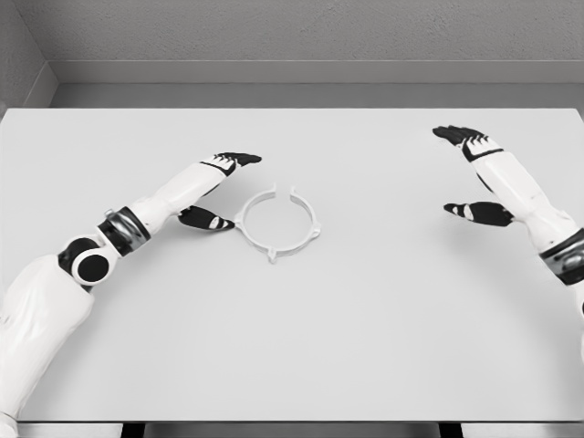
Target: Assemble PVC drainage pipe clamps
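A white ring-shaped pipe clamp [277, 224] lies flat on the white table [365, 319], left of centre, with a gap at its far side and small tabs around its rim. My left hand [217, 190] is just left of the clamp, fingers spread; its thumb [206, 219] almost reaches the ring's left edge and the other fingers [239, 159] stretch past it on the far side. It holds nothing. My right hand [470, 173] hovers far off at the right of the table, open and empty.
The table's far edge is separated from a grey wall [292, 36] by a strip of floor; its front edge runs along the bottom of the view.
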